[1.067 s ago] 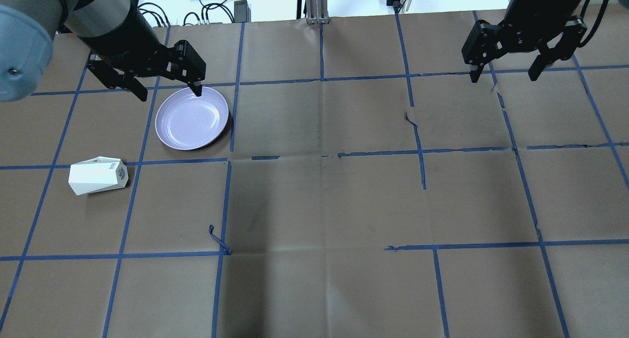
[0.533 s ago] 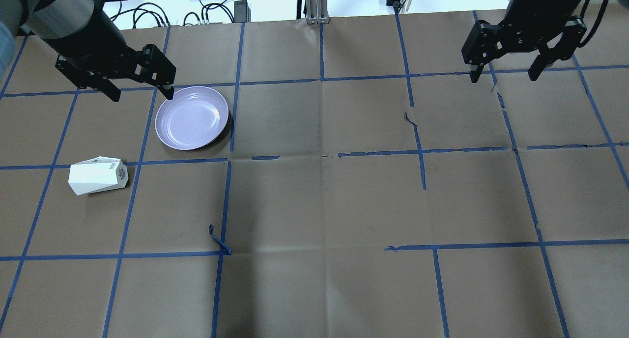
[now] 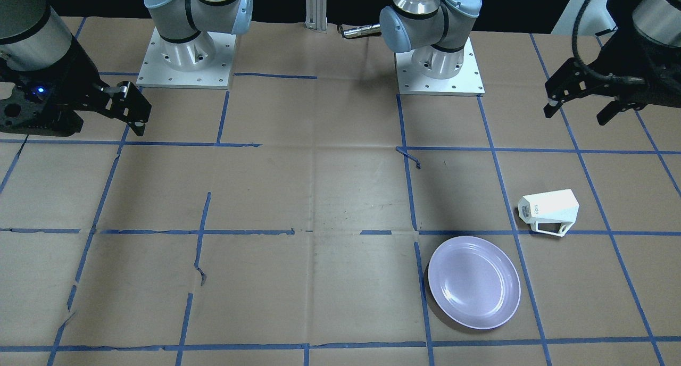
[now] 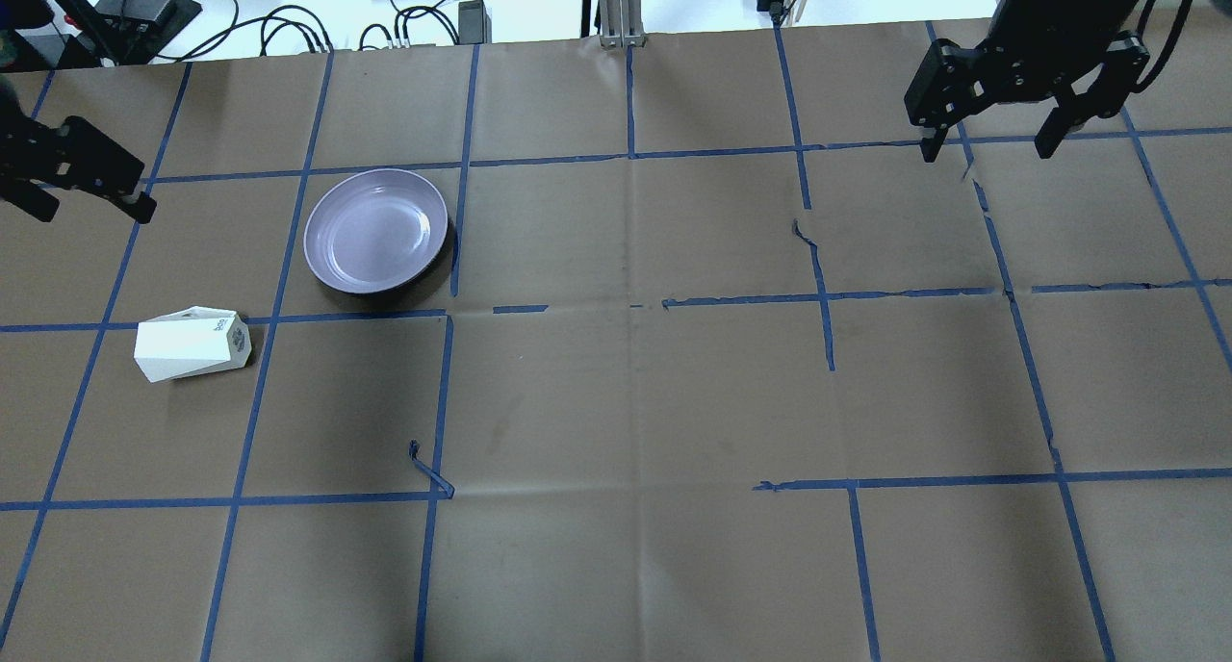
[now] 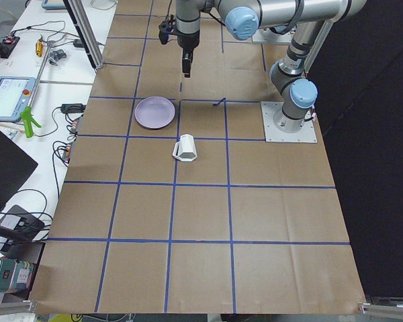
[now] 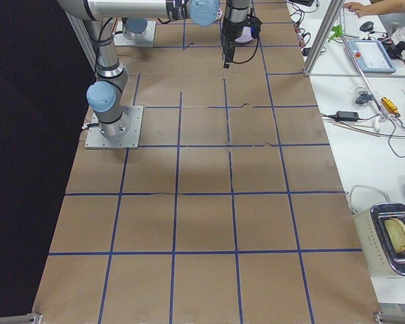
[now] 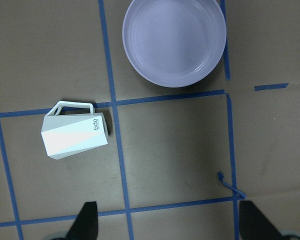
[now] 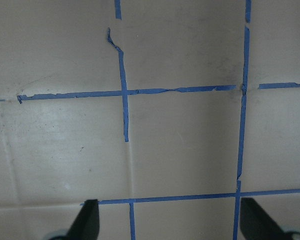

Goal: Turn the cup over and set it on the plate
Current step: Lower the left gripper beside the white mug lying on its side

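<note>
The white faceted cup (image 4: 192, 343) lies on its side on the brown paper at the left, rim toward the left; it also shows in the front view (image 3: 550, 209) and the left wrist view (image 7: 75, 137), handle toward the far side. The lavender plate (image 4: 375, 231) sits empty beyond it to the right, also in the front view (image 3: 473, 282) and the left wrist view (image 7: 174, 40). My left gripper (image 4: 93, 210) is open and empty, high at the table's left edge, apart from both. My right gripper (image 4: 986, 152) is open and empty at the far right.
Blue tape lines grid the paper; a loose tape curl (image 4: 428, 470) sticks up right of the cup. Cables and devices (image 4: 423, 17) lie beyond the far edge. The two arm bases (image 3: 186, 52) stand on the robot's side.
My left gripper has moved left, from the plate's far-left rim to the table's left edge, still open. The cup, the plate and the right arm have not moved.
</note>
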Robot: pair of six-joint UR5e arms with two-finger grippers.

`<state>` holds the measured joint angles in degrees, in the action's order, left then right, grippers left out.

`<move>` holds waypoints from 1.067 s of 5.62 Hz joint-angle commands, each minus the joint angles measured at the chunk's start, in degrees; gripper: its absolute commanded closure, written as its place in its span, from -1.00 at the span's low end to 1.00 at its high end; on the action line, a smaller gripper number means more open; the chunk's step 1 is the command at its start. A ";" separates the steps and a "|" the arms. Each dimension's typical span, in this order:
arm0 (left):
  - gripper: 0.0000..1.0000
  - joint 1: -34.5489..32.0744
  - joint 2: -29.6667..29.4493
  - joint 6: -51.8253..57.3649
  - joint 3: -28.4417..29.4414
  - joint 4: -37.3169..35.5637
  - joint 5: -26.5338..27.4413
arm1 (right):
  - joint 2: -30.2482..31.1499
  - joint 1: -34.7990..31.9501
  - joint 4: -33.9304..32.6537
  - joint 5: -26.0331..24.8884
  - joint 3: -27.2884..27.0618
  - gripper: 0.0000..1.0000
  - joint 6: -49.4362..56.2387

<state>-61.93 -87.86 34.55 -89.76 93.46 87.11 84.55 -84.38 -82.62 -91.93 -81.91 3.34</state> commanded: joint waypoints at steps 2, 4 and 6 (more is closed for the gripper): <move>-0.97 18.37 -6.05 20.34 -0.41 0.05 -7.89 | 0.00 0.00 0.00 0.00 0.00 -1.00 0.00; -0.97 25.16 -13.79 28.79 -0.24 0.75 -15.63 | 0.00 0.00 0.00 0.00 0.00 -1.00 0.00; -0.97 26.42 -26.60 35.73 1.33 0.67 -18.99 | 0.00 0.00 0.00 0.00 0.00 -1.00 0.00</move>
<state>-36.02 -108.83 67.02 -89.24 94.11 69.19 84.56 -84.38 -82.62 -91.93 -81.91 3.34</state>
